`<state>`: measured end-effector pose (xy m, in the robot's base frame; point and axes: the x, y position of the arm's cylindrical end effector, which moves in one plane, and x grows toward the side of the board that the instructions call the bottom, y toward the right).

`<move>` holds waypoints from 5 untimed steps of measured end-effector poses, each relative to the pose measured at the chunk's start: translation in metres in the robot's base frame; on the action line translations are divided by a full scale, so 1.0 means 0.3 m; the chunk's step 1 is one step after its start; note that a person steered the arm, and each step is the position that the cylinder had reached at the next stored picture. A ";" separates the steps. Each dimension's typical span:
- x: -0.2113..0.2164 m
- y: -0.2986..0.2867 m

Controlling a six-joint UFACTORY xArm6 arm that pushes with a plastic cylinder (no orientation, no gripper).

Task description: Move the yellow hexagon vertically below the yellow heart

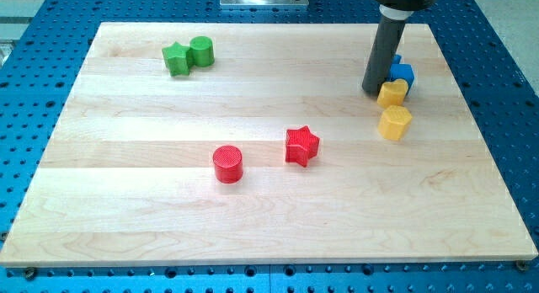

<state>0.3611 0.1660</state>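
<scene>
The yellow heart (392, 93) lies at the view's right, just below a blue block (402, 73). The yellow hexagon (395, 122) lies directly below the heart, a small gap apart. My tip (372, 92) rests on the board just left of the heart, touching or nearly touching it, and up-left of the hexagon. The rod hides part of the blue block's left side.
A red star (301, 146) and a red cylinder (227, 163) lie in the board's middle. A green star (176, 59) and a green cylinder (201, 50) touch each other at the upper left. The wooden board (126, 200) lies on a blue perforated table.
</scene>
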 end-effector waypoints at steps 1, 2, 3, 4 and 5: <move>0.084 0.007; 0.094 -0.040; 0.177 -0.153; 0.245 -0.122; 0.247 -0.046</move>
